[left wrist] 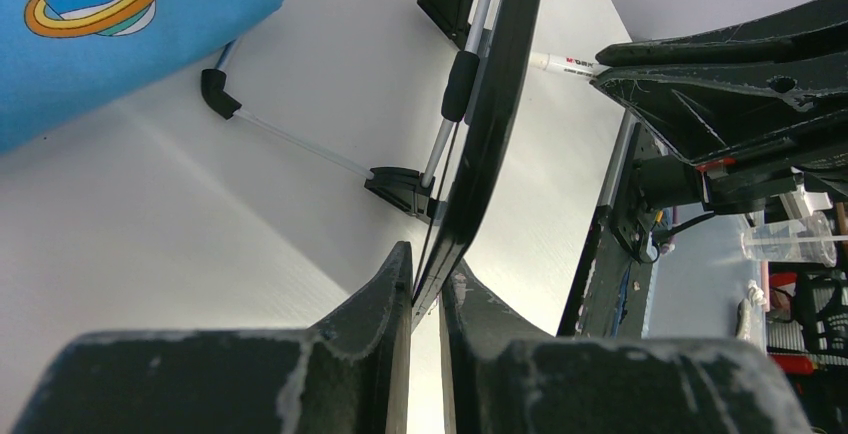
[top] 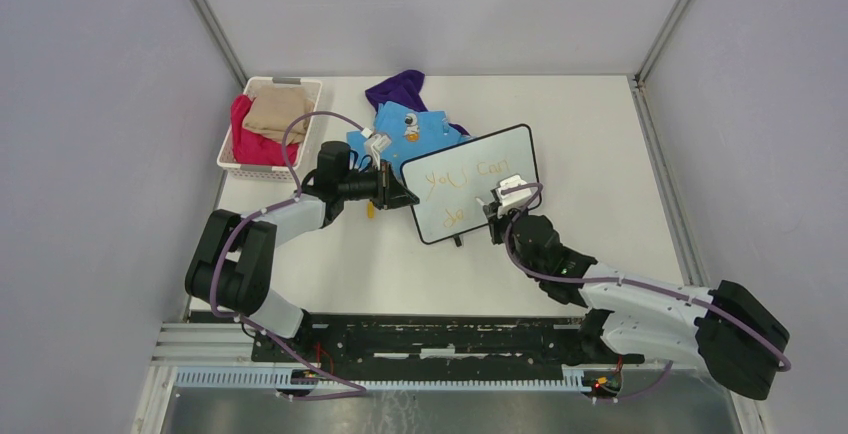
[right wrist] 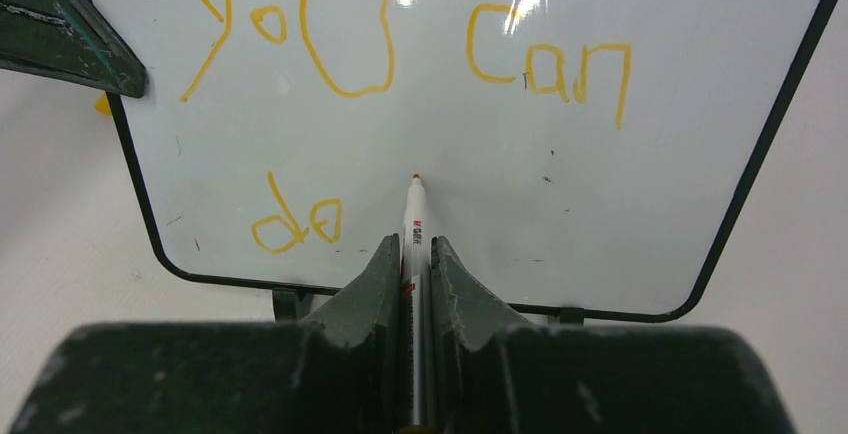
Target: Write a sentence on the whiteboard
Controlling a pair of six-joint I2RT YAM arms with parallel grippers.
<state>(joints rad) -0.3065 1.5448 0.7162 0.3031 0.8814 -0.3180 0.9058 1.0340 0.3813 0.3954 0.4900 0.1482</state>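
Note:
The whiteboard [top: 470,182], white with a thin black frame, stands tilted on its little feet mid-table. Orange handwriting [right wrist: 400,44] on it reads "you can" with "do" [right wrist: 296,224] below. My left gripper [left wrist: 428,289] is shut on the board's left edge [left wrist: 490,124], seen edge-on; it shows in the top view [top: 398,194]. My right gripper [right wrist: 415,254] is shut on a white marker [right wrist: 414,219] whose orange tip sits at the board face to the right of "do". The right gripper [top: 505,199] is at the board's lower right in the top view.
A blue shirt [top: 405,129] and a purple garment [top: 400,87] lie behind the board. A white basket [top: 268,124] with red and tan cloth stands at the back left. The board's wire legs [left wrist: 300,144] rest on the white table.

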